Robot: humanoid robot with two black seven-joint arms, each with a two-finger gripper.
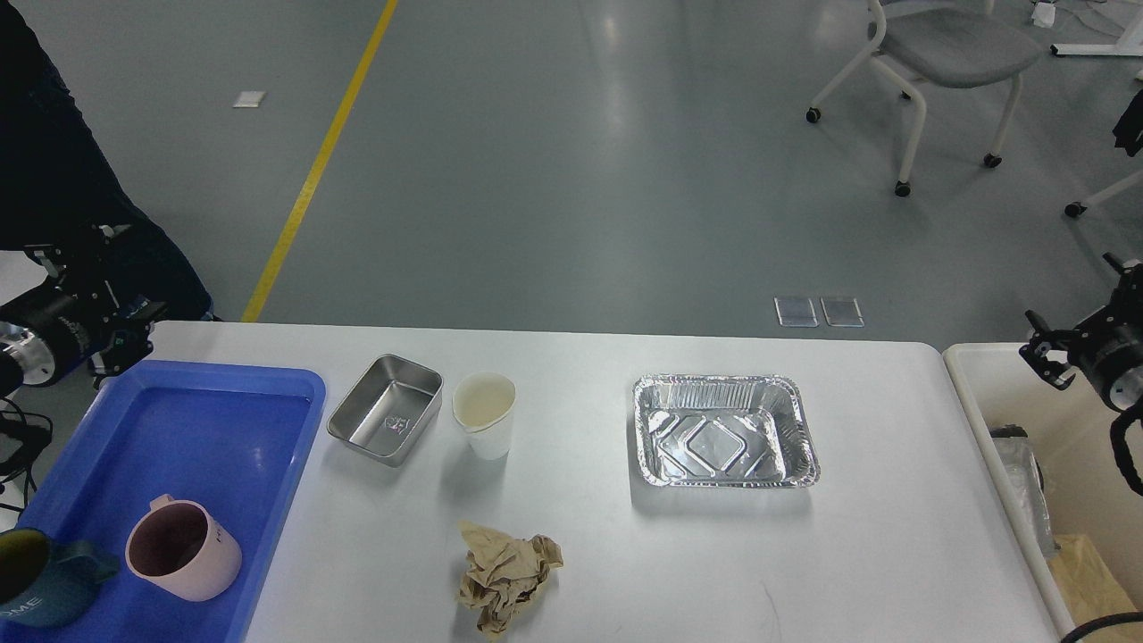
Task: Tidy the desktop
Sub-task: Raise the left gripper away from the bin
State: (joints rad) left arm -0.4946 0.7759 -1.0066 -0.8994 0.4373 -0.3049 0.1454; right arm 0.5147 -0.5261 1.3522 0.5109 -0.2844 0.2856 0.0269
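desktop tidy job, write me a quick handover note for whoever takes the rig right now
Left gripper: over the blue tray's far-left corner, holding nothing; open.
Right gripper: open, empty, above the cream bin.
Done: pink mug and dark blue mug sit in the tray.
Left on the desktop: steel container, paper cup, foil pan, crumpled brown paper.

My counter (625,554) is plain white. On its left lies a bright blue plastic tray (223,420) holding a dusty pink mug (183,549) and a dark teal mug (40,580) with pale lettering. The steel pan (386,409) is dull silver; the paper cup (485,413) is cream-white. The crumpled paper (507,579) is tan. The foil tray (723,431) is shiny silver, with embossed diamond ribbing. The bin (1000,420) at right is cream-white.
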